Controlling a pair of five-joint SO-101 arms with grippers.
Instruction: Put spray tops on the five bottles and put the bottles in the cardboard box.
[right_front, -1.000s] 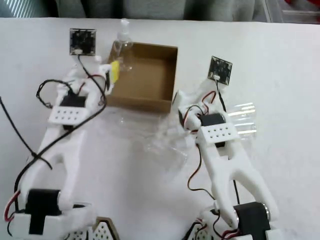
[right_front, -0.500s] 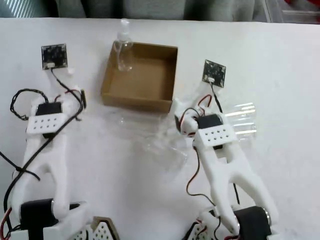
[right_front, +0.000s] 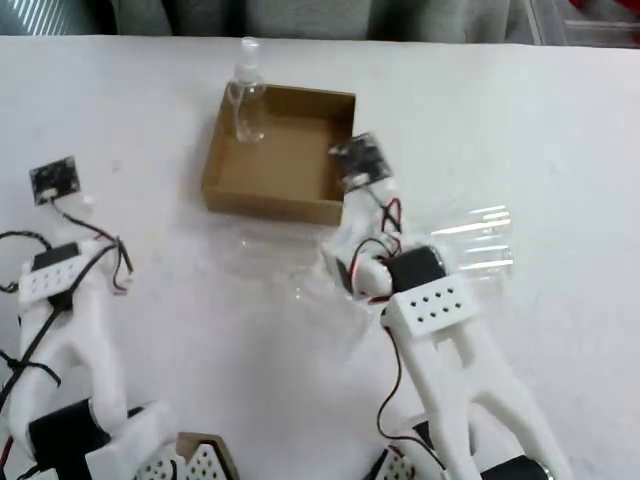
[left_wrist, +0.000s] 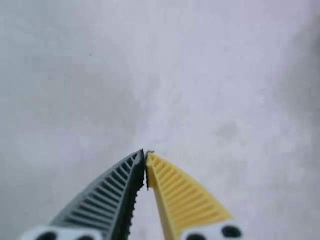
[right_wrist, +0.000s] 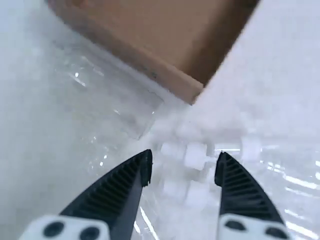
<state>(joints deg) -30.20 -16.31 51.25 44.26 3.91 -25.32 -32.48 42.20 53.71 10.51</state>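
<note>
right gripper (right_wrist: 183, 156) spread wide over white spray tops (right_wrist: 195, 154), lower centre, beside cardboard box (right_wrist: 175, 82) corner | left gripper (left_wrist: 145, 156) pinched together, empty | one topped bottle (right_front: 245, 95) stands in box's upper-left corner | next, we judge: centre on one top, descend straight, spare its neighbours

White matt surface (right_front: 520, 110), faintly grainy under the light. Brown cardboard box (right_front: 270, 203): matt paper fibre, raw cut edge along the rim. Clear plastic spray bottle (right_front: 246, 95) upright in the box: glossy, see-through, small highlights on the shoulder. Clear plastic bottles (right_front: 478, 240) on their sides: glossy, with bright streak reflections. Left claw (left_wrist: 145, 156): one grey and one yellow plastic finger, both ridged, matt. Right claw (right_wrist: 184, 159): black plastic fingers, ridged inner faces, dull sheen. White plastic arm links (right_front: 440, 305): matt, smooth.
</note>
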